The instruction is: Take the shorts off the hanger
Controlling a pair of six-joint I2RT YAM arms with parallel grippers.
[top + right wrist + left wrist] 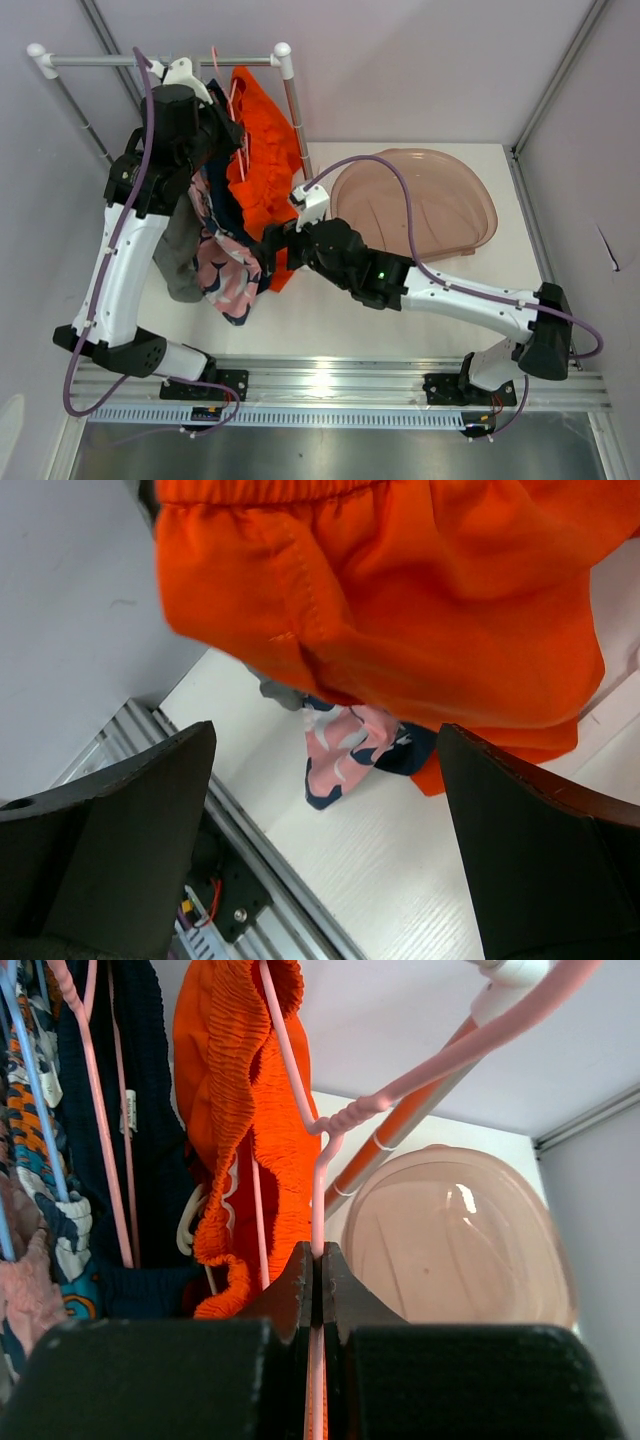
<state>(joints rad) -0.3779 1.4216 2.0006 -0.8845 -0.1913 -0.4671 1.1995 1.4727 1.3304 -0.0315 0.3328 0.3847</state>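
The orange shorts (262,150) hang on a pink wire hanger (330,1130) from the white rack bar (160,60). My left gripper (236,132) is up by the rack, shut on the hanger's lower wire (318,1272) just beside the shorts' gathered waistband (240,1110). My right gripper (272,245) is open at the shorts' lower hem. In the right wrist view the orange cloth (400,600) fills the top, above and between the spread fingers (120,840); nothing is gripped.
Other garments hang left of the shorts: navy (150,1110), a pink and navy patterned one (228,270) and a grey one (180,255). A translucent brown basin (420,205) sits on the table to the right. The rack's upright pole (297,130) stands behind the shorts.
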